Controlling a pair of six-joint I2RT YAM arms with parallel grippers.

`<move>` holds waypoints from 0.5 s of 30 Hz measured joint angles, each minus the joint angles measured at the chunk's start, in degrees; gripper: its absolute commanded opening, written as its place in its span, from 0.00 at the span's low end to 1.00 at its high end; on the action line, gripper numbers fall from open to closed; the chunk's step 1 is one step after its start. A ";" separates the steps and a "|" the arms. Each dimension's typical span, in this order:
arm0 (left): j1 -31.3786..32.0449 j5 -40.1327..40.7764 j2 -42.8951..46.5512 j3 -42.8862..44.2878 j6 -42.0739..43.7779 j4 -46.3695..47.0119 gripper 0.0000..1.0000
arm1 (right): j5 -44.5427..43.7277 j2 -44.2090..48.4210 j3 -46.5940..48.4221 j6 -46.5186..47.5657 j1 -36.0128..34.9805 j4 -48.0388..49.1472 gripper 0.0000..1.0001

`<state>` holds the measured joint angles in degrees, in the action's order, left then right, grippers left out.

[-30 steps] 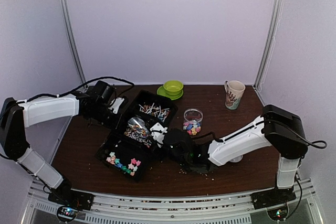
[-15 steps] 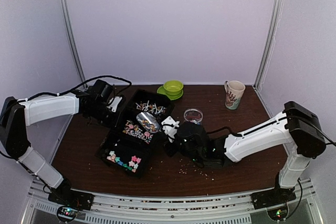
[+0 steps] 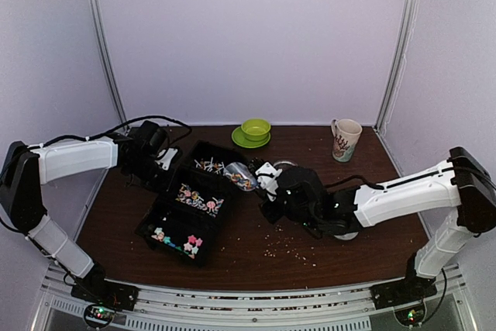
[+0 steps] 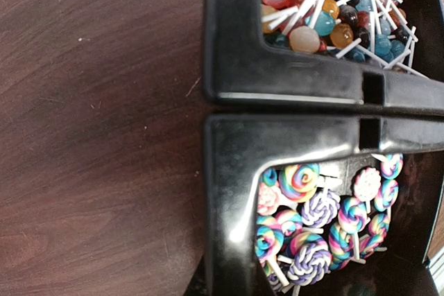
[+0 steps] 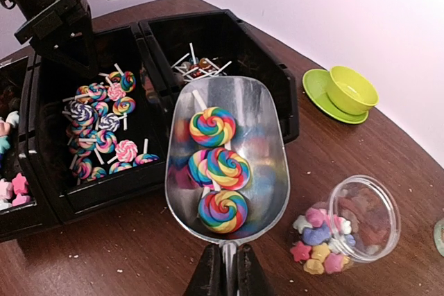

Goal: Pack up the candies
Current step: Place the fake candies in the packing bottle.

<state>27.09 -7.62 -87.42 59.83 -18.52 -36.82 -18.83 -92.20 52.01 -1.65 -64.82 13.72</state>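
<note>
At the table's left side, the left gripper stood at the left rim of the black tray. Its jaws were drawn narrow, and as far as we could see they pinched the tray's wall. Its own fingertips just showed at the bottom of its wrist view.

The tray held three compartments. Pastel star-shaped candies lay in the nearest. Swirl lollipops filled the middle one. Round lollipops on white sticks were heaped in the farthest.

Toward the center, the right gripper was clamped tight on the handle of a metal scoop. It held the scoop roughly level over the tray's right wall and the bare wood beside it. We counted four rainbow swirls in the scoop's bowl, one with its white stick showing.

Just right of the scoop, a clear jar sat open on the table, with more star candies in pink, blue, yellow and white inside. From above, the right arm hid most of the jar.

Pale crumbs dotted the wood in front of the right arm. At the back edge, a green bowl rested on a green saucer. Farther right stood a patterned mug, upright and well apart from the rest.
</note>
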 measured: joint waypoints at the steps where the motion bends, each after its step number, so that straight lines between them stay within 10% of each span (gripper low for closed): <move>1: 0.00 0.00 -0.02 0.11 0.00 -0.13 0.00 | 0.00 1.46 0.04 0.00 0.26 -1.73 0.00; 15: 0.00 -0.04 -0.02 0.72 0.00 -0.70 0.00 | -3.72 16.76 1.16 -0.70 7.26 -24.35 0.00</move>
<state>27.09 -7.66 -87.44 60.55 -18.52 -37.52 -22.55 -75.44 53.17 -2.35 -57.56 -10.63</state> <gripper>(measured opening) 0.072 0.075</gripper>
